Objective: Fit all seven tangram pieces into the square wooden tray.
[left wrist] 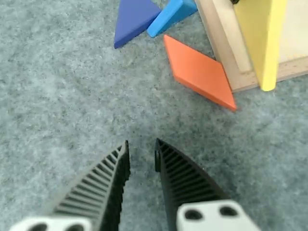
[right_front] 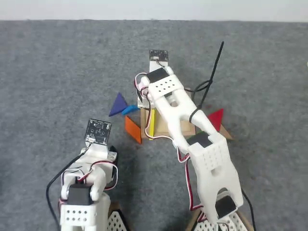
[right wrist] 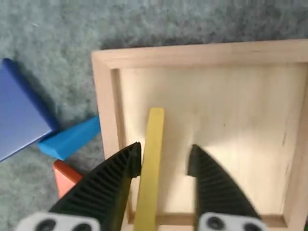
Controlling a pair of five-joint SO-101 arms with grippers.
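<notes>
- The left gripper (left wrist: 142, 142), jaws a little parted and empty, hangs low over the grey carpet (left wrist: 57, 96); I judge it is parked clear of the other arm's work.
- The flat orange parallelogram piece (left wrist: 199, 72) lies on the carpet just beside the square wooden tray (right wrist: 103, 120), at its 9 o'clock.
- The right gripper (right wrist: 164, 146) is over the tray, jaws spread wider than the yellow piece (right wrist: 151, 159) standing on edge between them by the 9 o'clock rim; probably to tip it flat.
- The dark blue triangle (left wrist: 132, 17) and light blue piece (left wrist: 171, 14) lie touching at 10 o'clock; the red triangle (right_front: 216, 118) is at 3 o'clock.

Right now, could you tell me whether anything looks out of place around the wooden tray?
Yes: the yellow piece stands on edge rather than flat, one end riding over the rim of the tray, between the open jaws of the right gripper.
</notes>
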